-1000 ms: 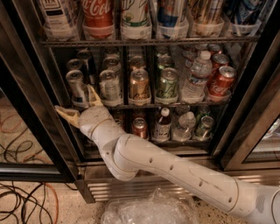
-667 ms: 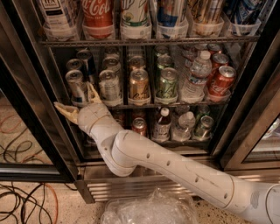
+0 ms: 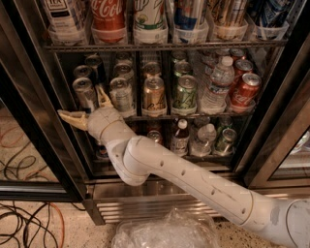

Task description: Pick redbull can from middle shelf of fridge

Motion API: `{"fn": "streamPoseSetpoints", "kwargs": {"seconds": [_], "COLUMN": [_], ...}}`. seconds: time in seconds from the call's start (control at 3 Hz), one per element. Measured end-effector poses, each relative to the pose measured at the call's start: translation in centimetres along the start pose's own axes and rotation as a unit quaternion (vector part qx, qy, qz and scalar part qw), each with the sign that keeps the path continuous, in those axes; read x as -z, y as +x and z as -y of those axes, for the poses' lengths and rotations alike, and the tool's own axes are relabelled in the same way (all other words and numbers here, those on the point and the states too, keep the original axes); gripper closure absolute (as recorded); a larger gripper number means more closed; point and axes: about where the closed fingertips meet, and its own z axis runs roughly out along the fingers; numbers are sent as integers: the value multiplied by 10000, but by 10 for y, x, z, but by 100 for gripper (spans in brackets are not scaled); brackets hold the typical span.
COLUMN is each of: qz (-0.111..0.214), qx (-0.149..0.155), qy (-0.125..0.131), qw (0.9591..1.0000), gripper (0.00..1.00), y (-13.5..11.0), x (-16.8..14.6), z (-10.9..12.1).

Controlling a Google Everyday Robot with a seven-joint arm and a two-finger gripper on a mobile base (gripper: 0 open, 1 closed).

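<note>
gripper (image 3: 81, 101) at redbull can (image 3: 84, 90), neighbouring silver can (image 3: 121, 95) perhaps touching

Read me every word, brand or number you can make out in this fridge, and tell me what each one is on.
"Coca-Cola": on the red bottle, top rack, and on the red can at the middle shelf's right.
Too blurred to read: most other bottle labels, and the other cans on the middle shelf, the redbull can included.
No text on the pincer, open at the redbull can, at the shelf's left end.

The gripper (image 3: 81, 102) is at the middle shelf's (image 3: 167, 116) left end; the redbull can (image 3: 85, 92) stands between its spread fingers (image 3: 71, 117).
</note>
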Motion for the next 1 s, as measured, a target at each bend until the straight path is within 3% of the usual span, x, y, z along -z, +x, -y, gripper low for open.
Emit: {"fn": "streamPoseSetpoints", "kwargs": {"seconds": [1.0], "qz": [9], "qx": [-23], "qy": [53], "qw": [10000], "gripper": [31], "y": [-2], "x": [12], "z": [0]}}
